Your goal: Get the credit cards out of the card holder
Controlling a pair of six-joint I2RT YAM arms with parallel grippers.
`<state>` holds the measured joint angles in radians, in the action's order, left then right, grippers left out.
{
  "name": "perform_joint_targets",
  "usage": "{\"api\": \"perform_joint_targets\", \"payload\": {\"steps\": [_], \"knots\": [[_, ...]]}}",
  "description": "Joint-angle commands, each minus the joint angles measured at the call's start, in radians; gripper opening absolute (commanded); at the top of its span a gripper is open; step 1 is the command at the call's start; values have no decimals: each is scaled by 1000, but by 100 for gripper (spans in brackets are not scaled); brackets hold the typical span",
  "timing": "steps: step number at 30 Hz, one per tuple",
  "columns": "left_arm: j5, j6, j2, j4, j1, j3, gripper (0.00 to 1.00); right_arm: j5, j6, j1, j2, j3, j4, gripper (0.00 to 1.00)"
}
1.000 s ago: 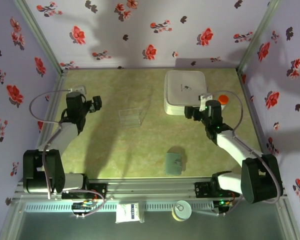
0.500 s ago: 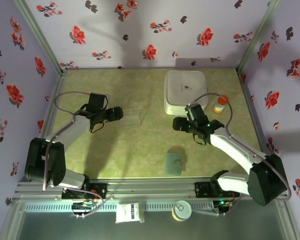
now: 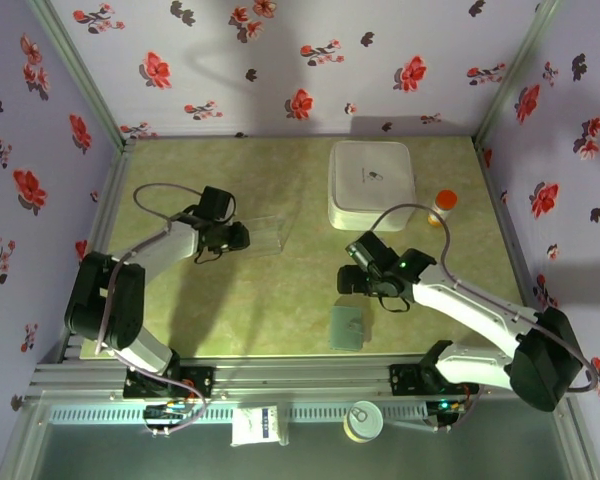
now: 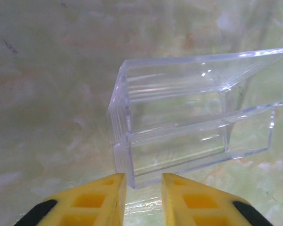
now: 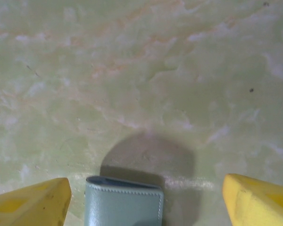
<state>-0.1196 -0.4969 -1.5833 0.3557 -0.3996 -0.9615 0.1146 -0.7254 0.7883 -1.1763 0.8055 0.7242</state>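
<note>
Grey-blue card holder (image 3: 347, 327) is closed, no credit cards out: task not started.
Top: holder lies flat near the front edge, right gripper (image 3: 352, 283) just beside it. Left wrist: left gripper (image 4: 140, 182) nearly together at clear box (image 4: 188, 117) corner, grip unclear. Right wrist: fingers wide, empty, straddling the holder; cards hidden inside.
</note>
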Motion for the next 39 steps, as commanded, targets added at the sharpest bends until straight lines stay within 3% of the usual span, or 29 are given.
{"api": "perform_joint_targets", "payload": {"steps": [1,8,18,27,35,39], "knots": [[43,-9,-31,42,-4,-37,22,47,-69,43,1,43,89,85],[88,4,-85,48,-13,-74,16,65,-126,116,-31,57,123,85],[93,5,-179,47,-44,-175,0,87,-165,127,-30,69,155,85],[118,-4,-332,132,-101,-392,0,89,-255,171,-96,73,166,92],[150,-21,-468,208,-149,-586,0,53,-346,246,-224,76,104,91],[151,-20,-497,236,-158,-639,6,-5,-395,281,-255,39,24,94]]}}
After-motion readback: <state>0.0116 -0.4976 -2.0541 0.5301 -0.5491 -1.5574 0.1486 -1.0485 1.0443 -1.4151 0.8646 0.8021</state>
